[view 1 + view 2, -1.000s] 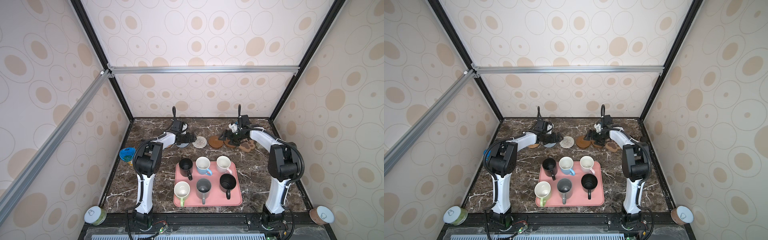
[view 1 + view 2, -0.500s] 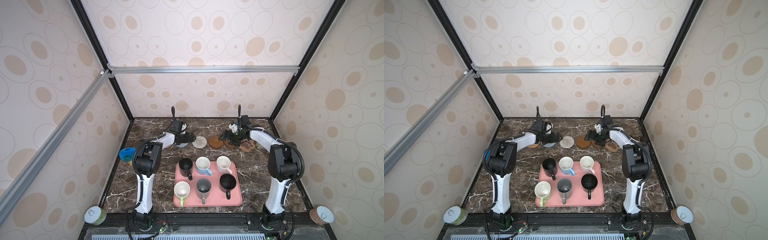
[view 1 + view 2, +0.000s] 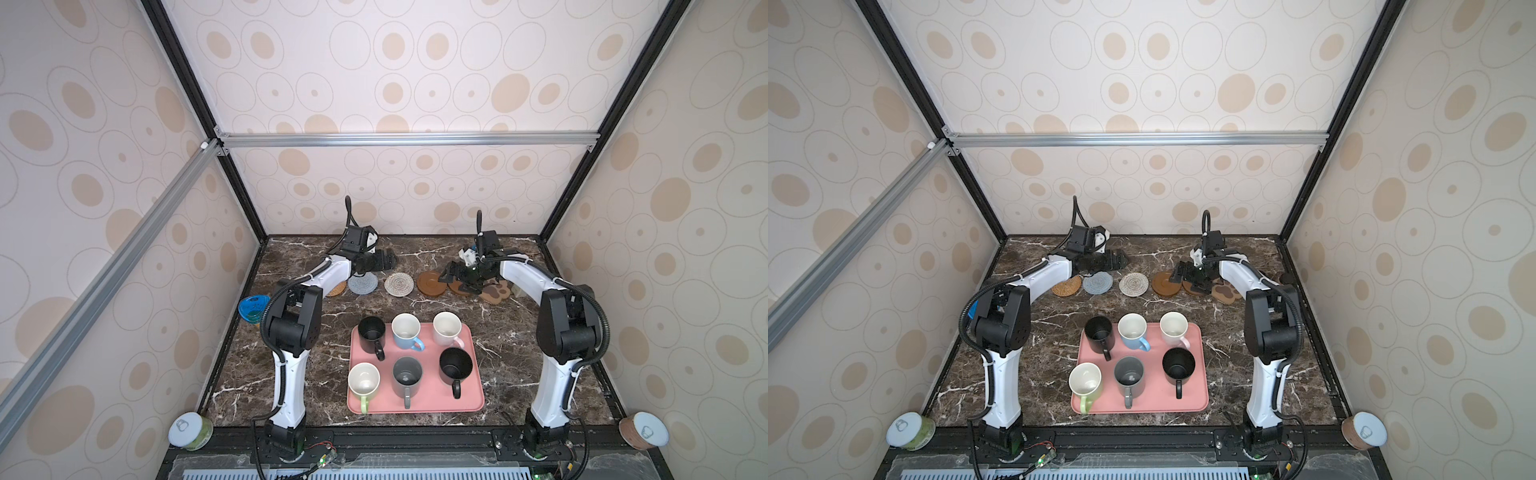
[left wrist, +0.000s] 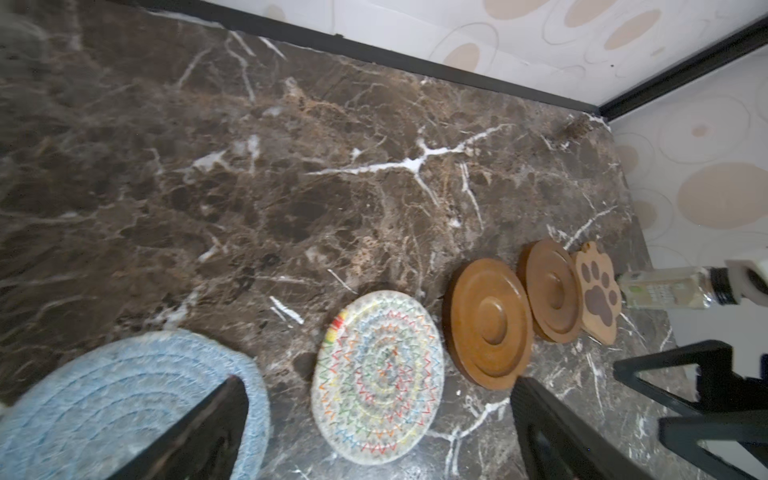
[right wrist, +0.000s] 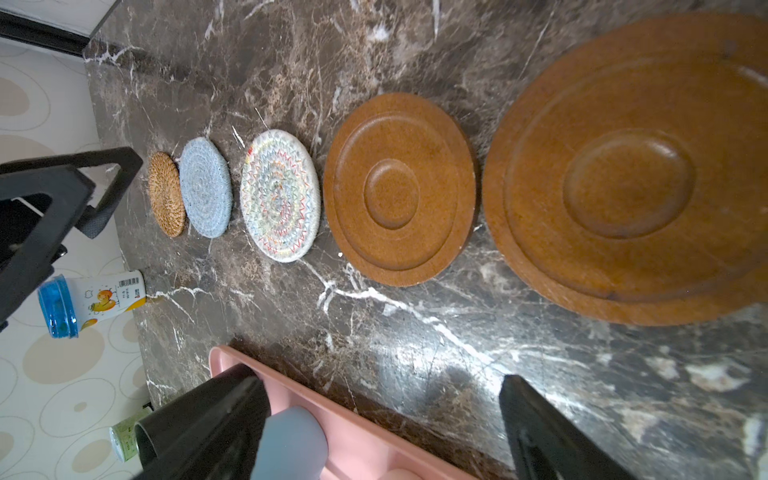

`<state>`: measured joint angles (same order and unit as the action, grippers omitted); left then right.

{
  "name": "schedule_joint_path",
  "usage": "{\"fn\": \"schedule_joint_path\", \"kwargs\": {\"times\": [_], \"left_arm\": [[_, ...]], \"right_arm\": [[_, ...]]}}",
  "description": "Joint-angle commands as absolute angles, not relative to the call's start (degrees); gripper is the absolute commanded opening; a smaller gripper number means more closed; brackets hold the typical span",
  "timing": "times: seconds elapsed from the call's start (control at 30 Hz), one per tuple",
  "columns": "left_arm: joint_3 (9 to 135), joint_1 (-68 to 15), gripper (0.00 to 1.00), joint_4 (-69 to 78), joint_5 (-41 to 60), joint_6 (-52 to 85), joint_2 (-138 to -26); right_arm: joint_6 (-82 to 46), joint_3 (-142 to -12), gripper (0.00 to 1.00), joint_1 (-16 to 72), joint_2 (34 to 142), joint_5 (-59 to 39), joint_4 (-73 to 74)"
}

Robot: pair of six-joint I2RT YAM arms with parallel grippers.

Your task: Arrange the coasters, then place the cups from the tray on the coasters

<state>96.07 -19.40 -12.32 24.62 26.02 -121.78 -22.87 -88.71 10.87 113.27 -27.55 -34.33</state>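
Left tool (image 4: 378, 381): released, jaws wide, empty, above the blue-grey woven round coaster (image 4: 124, 399).
Right tool (image 5: 378, 376): released, empty, by a brown wooden rimmed disc (image 5: 623, 178).
Coasters (image 3: 399, 284): six lay flat along the far surface (image 3: 511, 361); the row's long axis ran left-right, which we judged was to give each cup a place.
Cups (image 3: 407, 376): upright on the pink rectangular tray (image 3: 473, 401), handles mostly toward the near edge.

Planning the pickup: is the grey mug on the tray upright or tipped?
Upright. In both top views the grey mug stands on the pink tray, open mouth facing up, inside visible.
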Motion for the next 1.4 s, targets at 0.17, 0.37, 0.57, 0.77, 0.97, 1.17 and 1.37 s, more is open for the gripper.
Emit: {"fn": "schedule_joint_path", "kwargs": {"times": [0.17, 0.37, 0.57, 0.77, 0.97, 1.17, 1.37], "left_arm": [[103.77, -24.69, 1.0, -15.19, 29.22, 25.05, -128.2], [106.17, -26.28, 1.0, -16.97, 29.84, 25.05, -132.15], [105.73, -26.23, 1.0, -18.83, 27.51, 24.87, -133.66], [104.1, -26.09, 1.0, -19.12, 25.06, 24.13, -133.17], [103.1, -25.4, 1.0, -19.07, 24.49, 23.68, -132.45], [102.92, -25.22, 1.0, -18.58, 24.83, 23.99, -132.17], [103.06, -25.18, 1.0, -15.74, 26.63, 26.35, -131.16]], "right_arm": [[-22.22, -86.59, 0.92, 10.55, 110.13, -27.07, -34.98], [-22.15, -85.59, 0.92, 10.28, 109.89, -27.16, -35.03], [-22.1, -85.33, 0.92, 10.24, 109.92, -27.24, -34.93], [-22.47, -84.6, 0.92, 10.2, 109.61, -27.27, -34.57], [-22.23, -84.31, 0.92, 10.2, 109.51, -27.2, -34.59], [-22.63, -84.6, 0.92, 10.11, 109.69, -27.2, -34.2], [-23.76, -87.68, 0.92, 10.02, 110.84, -27.67, -33.68]]}}
